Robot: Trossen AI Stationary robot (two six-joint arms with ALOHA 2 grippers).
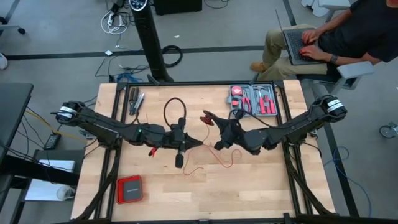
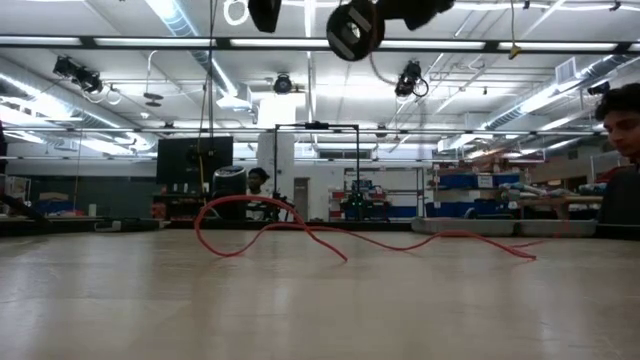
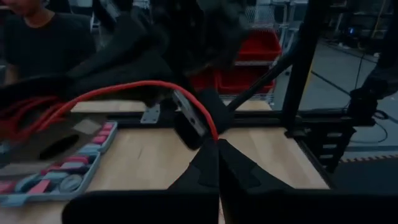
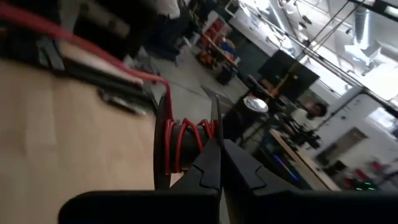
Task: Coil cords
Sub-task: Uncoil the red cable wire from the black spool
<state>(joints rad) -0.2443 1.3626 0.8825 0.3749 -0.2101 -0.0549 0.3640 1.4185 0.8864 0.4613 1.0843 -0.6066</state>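
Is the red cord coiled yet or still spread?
Partly coiled: the red cord shows a few wraps at the right claw; the rest trails loose across the table.

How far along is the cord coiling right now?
Started: a few red turns sit at the shut right gripper. In hand: the left gripper is shut on the red cord. Left: a long loose stretch lies uncoiled on the table.
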